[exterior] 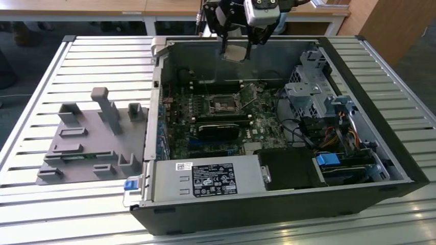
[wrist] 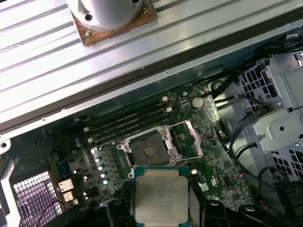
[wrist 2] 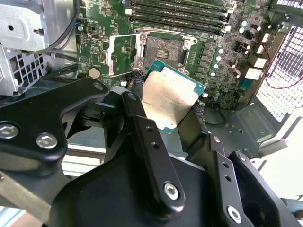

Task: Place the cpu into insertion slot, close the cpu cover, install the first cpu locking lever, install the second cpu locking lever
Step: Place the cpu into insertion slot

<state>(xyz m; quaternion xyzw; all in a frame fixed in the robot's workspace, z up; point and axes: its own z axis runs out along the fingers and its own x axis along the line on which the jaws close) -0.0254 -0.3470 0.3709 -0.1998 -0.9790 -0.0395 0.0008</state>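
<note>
You see the slot (exterior: 223, 104) uncovered inside the open case (exterior: 272, 217), with its cover (wrist: 189, 139) standing open beside it. Farther back, above the case, the gripper (exterior: 237, 47) clamps the cpu (exterior: 236, 54) between its fingers, well apart from the slot.

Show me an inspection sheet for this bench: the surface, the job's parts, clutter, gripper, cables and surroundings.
Surface: slatted metal table carrying an open computer case.
Job's things: cpu held in the air above the motherboard; insertion slot empty; cpu cover swung open beside the slot.
Clutter: grey moulded fixture on the table, to the exterior view's left of the case.
Gripper: gripper shut on the cpu, gripping its edges.
Cables: coloured bundle inside the case, at the exterior view's right.
Surroundings: wooden desks behind the table.
</note>
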